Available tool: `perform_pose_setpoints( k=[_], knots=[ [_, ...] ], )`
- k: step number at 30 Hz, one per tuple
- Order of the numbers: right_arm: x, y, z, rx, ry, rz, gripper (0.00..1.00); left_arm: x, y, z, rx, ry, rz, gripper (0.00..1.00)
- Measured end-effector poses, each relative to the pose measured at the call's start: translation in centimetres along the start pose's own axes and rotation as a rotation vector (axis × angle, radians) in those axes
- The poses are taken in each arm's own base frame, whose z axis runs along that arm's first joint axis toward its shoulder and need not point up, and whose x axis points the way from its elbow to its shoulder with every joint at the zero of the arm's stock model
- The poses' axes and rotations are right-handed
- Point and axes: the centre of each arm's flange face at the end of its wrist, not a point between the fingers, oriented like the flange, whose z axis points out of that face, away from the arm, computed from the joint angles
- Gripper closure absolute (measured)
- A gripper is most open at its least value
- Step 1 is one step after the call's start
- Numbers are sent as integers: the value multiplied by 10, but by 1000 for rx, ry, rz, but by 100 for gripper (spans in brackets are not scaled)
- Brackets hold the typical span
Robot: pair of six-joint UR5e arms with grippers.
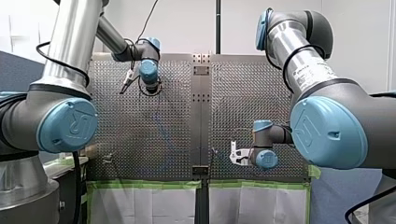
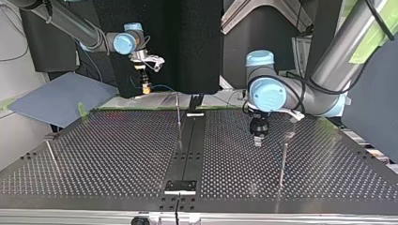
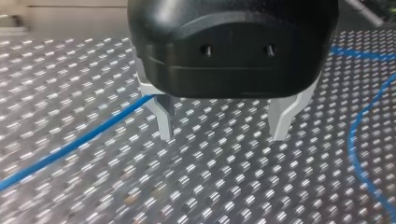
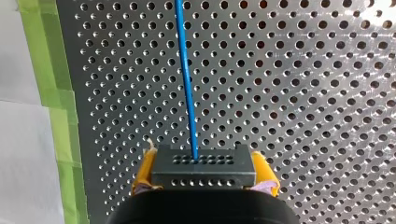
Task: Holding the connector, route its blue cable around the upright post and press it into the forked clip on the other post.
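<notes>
A perforated metal bench (image 2: 117,150) fills the top view, with a dark strip down its middle; the right wrist view shows green tape (image 4: 56,98) along one edge. At the top view's left, a thin post (image 2: 50,152) stands near the bench's side edge. Further right, raised over the far edge, my right tool (image 2: 146,87) is clenched on the black connector (image 4: 203,167), its yellow pads (image 4: 144,173) pressing the block's two sides. The blue cable (image 4: 187,84) leaves the connector's face and runs straight ahead of the tool over the holes. Right of that, beside the dark strip, a second post (image 2: 178,110) stands upright. Further right, my left tool (image 2: 257,138) points down just above the bench, released, its metal fingers (image 3: 164,122) spread wide with nothing between them. In the left wrist view one stretch of the cable lies on the bench and runs up to one finger; another curves well off to the other side. At the right a third post (image 2: 282,161) stands near that tool. Which post carries the forked clip I cannot tell.
</notes>
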Motion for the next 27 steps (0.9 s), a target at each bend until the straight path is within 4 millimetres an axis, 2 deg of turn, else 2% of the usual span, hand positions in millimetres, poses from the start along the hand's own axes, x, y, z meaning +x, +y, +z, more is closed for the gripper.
perform_pose_setpoints(
  k=[9,14,17,21,27],
  knots=[
    [0,0,0,-1,-1,0,100,26,-36,3,1,56,52,0],
    [0,1,0,-1,-1,0,100,32,-45,4,2,64,64,0],
    [0,1,0,-1,-1,0,100,39,-58,4,2,71,87,0],
    [0,0,0,-1,-1,0,100,54,-72,9,-18,85,103,0],
    [0,0,0,1,0,0,100,78,-82,18,-52,130,125,0]
  ],
)
